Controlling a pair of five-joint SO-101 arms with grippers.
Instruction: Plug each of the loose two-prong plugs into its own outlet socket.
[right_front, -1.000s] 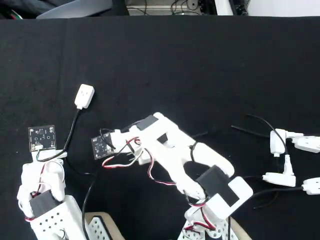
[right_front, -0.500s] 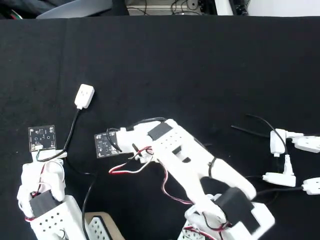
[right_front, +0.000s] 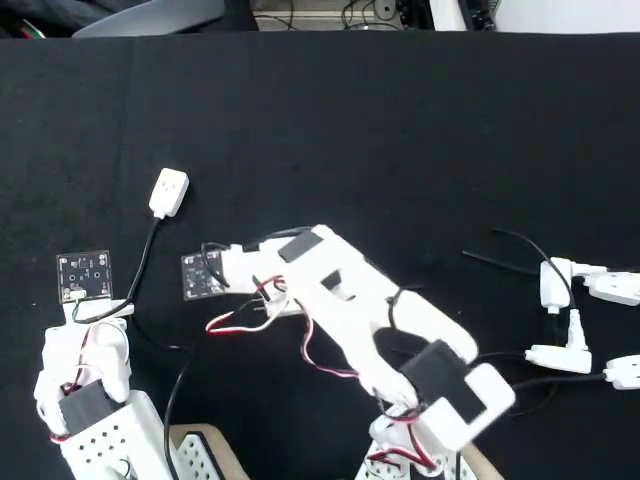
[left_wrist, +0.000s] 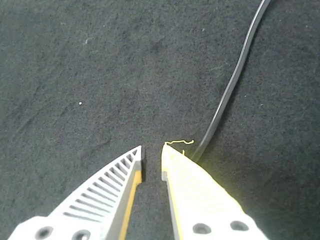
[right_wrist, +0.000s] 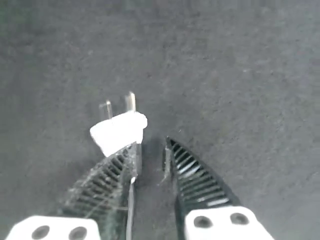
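A white two-prong plug (right_wrist: 120, 127) lies on the black cloth with its prongs pointing away, right against the tip of one finger of my right gripper (right_wrist: 151, 144). That gripper's fingers are shut, with only a thin gap and nothing between them. My right arm (right_front: 340, 290) stretches leftward across the table's middle, its wrist below the white outlet socket (right_front: 168, 192). My left gripper (left_wrist: 151, 150) is shut and empty just above the cloth, and the socket's black cable (left_wrist: 225, 100) passes beside one finger. My left arm (right_front: 85, 370) sits at the near left.
Several more white plugs and sockets with black cables lie at the right edge, among them one at the top (right_front: 555, 283) and one lower (right_front: 560, 357). The socket's cable (right_front: 140, 265) runs down between the two arms. Black cloth (right_front: 400, 130) covers the table.
The right arm's elbow dipped toward the near edge and came back up. Its wrist now sits slightly farther from the near edge than a second ago. The left arm has kept still.
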